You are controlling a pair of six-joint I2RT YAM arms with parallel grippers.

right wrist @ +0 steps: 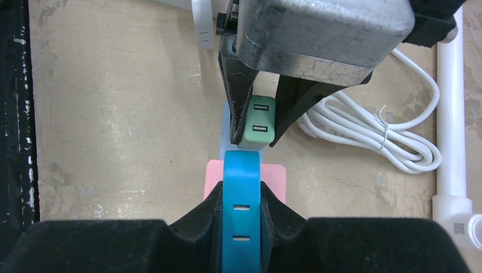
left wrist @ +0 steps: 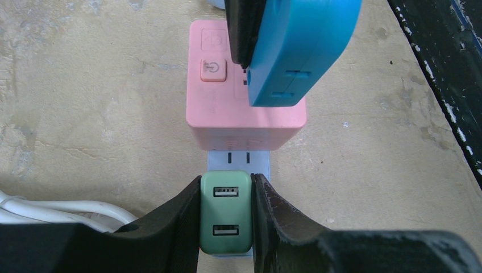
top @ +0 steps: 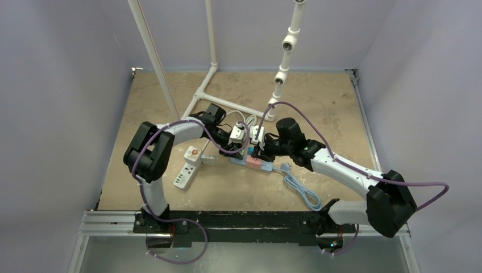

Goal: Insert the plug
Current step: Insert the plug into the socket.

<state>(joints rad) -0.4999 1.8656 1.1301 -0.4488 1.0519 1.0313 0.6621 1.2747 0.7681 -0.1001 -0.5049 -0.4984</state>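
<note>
Two plugs held low over desk [top: 170, 102], left jaws gripping green charger [left wrist: 225, 211] over pale strip [left wrist: 239, 160], right jaws gripping blue plug [right wrist: 241, 193] over pink adapter [left wrist: 219, 116], white cable [right wrist: 364, 122] coiled on far side

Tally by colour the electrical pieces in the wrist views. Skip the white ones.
Green: 1, the USB charger
Blue: 1, the plug
Pink: 1, the socket block
Pale blue: 1, the strip
Total: 4
</note>
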